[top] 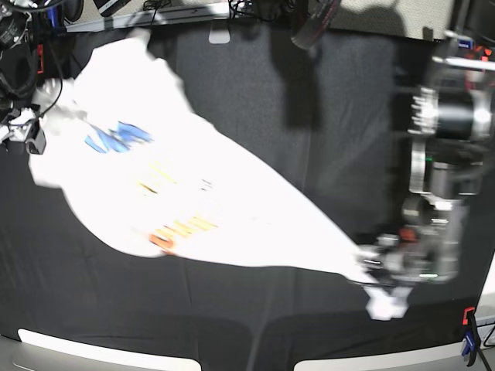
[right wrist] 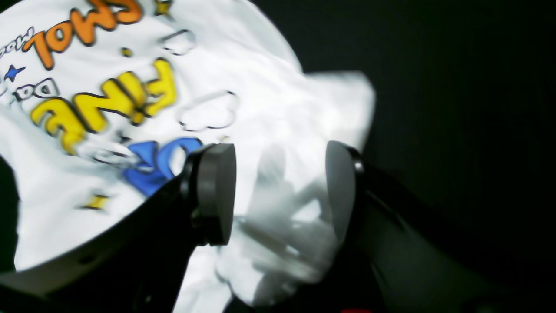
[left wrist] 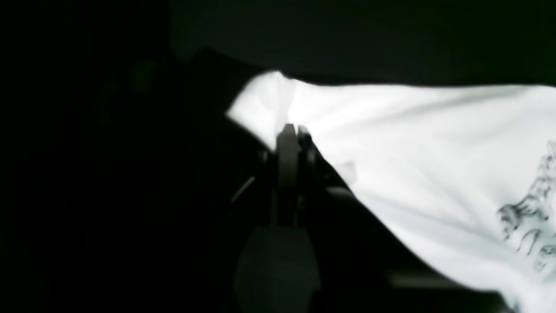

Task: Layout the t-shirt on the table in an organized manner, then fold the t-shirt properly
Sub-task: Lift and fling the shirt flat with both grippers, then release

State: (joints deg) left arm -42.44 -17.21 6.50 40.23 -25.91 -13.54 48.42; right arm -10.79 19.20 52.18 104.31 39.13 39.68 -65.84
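Note:
The white t-shirt (top: 193, 201) lies print-up on the black table (top: 325, 124), pulled into a long point toward the lower right. At that point my left gripper (top: 377, 269) is shut on the shirt's edge; in the left wrist view its fingers (left wrist: 287, 143) stand pressed together over the white cloth (left wrist: 412, 143). My right gripper (right wrist: 280, 191) is open over bunched fabric near the blue lettering (right wrist: 160, 163), with yellow "FINE" (right wrist: 108, 104) and orange letters above. In the base view it sits at the shirt's left edge (top: 29, 137).
A red and blue clamp (top: 468, 340) holds the cloth at the front right corner. Cables and dark gear (top: 15, 54) crowd the far left. A white clip (top: 219, 35) sits on the back edge. The left arm's body (top: 441, 154) rises along the right side.

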